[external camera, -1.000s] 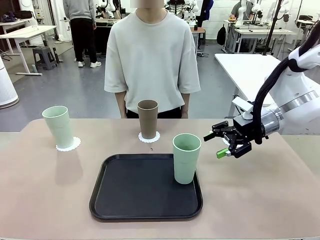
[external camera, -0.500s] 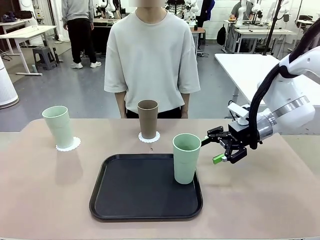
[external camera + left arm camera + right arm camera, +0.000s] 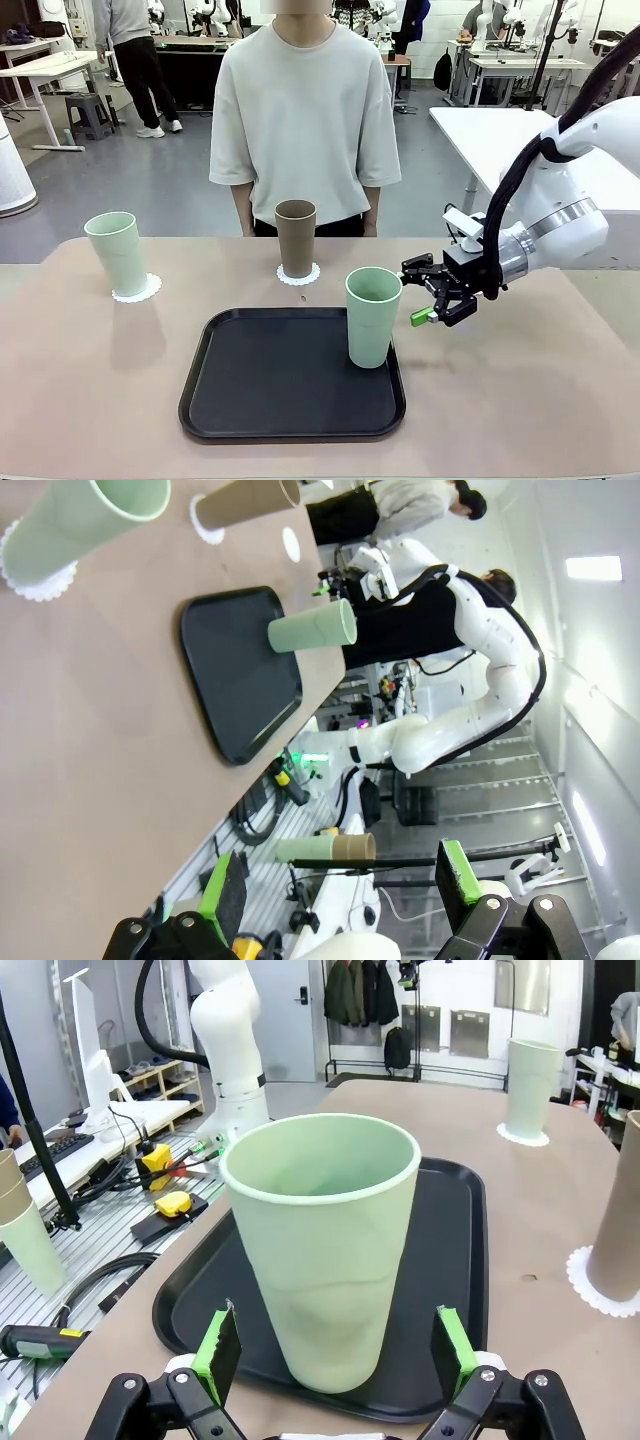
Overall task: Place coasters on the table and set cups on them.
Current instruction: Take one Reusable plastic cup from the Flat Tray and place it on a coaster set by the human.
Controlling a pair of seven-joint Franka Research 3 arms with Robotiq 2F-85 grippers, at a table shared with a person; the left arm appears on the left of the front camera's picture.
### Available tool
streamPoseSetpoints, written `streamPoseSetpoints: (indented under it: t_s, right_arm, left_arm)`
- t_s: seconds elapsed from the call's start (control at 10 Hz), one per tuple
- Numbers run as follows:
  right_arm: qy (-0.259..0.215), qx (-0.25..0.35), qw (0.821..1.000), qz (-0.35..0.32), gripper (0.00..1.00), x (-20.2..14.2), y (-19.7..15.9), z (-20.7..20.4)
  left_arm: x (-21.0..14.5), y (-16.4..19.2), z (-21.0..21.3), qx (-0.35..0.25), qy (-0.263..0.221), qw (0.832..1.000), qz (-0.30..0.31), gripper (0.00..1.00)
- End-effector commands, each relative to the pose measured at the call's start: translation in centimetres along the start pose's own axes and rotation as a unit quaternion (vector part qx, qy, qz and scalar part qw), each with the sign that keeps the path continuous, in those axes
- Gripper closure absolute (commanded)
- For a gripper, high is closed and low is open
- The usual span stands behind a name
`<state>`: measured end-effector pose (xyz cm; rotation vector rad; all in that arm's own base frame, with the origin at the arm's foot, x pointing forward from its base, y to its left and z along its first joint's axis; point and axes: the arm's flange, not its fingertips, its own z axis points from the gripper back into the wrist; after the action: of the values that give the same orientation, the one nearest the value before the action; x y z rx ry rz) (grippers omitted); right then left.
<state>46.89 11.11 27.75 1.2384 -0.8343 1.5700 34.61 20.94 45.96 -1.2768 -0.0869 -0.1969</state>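
A pale green cup [image 3: 373,315] stands upright at the right end of the black tray [image 3: 260,400]. My right gripper [image 3: 418,292] is open at its right side. In the right wrist view its green pads [image 3: 217,1355] flank this cup [image 3: 320,1250] with gaps on both sides. The brown cup [image 3: 295,238] stands on a coaster [image 3: 298,274] at the far middle. Another green cup [image 3: 117,252] stands on a coaster [image 3: 137,290] at the far left. A bare white coaster [image 3: 291,543] lies on the table [image 3: 520,400] to the right of the brown cup [image 3: 245,502]. My left gripper [image 3: 340,880] is open and holds nothing.
A person [image 3: 305,120] stands at the table's far edge behind the brown cup, hands out of sight. A glossy white table [image 3: 490,135] stands at the back right. The tan table top is bare in front of the tray and at its left.
My right gripper has moved left towards the green cup on the tray, and its fingers now stand just to the right of the cup. The cups and coasters have not moved.
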Motion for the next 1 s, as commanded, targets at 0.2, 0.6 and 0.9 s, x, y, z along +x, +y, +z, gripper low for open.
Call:
streamPoseSetpoints:
  t_s: [0.2,0.6,0.9]
  right_arm:
    - [-0.02,-0.001,1.0,-0.001,0.0,-0.8,-1.3,-1.0]
    - [-0.018,0.012,1.0,-0.004,0.0,-1.0,-1.2,-1.8]
    - [-0.014,0.022,1.0,-0.011,0.0,-1.5,-1.5,-2.8]
  left_arm:
    - [0.0,-0.4,-0.1,0.001,-0.011,1.0,0.008,0.0]
    - [0.0,-0.4,-0.1,0.001,-0.011,1.0,0.008,0.0]
    - [0.0,-0.4,-0.1,0.001,-0.011,1.0,0.008,0.0]
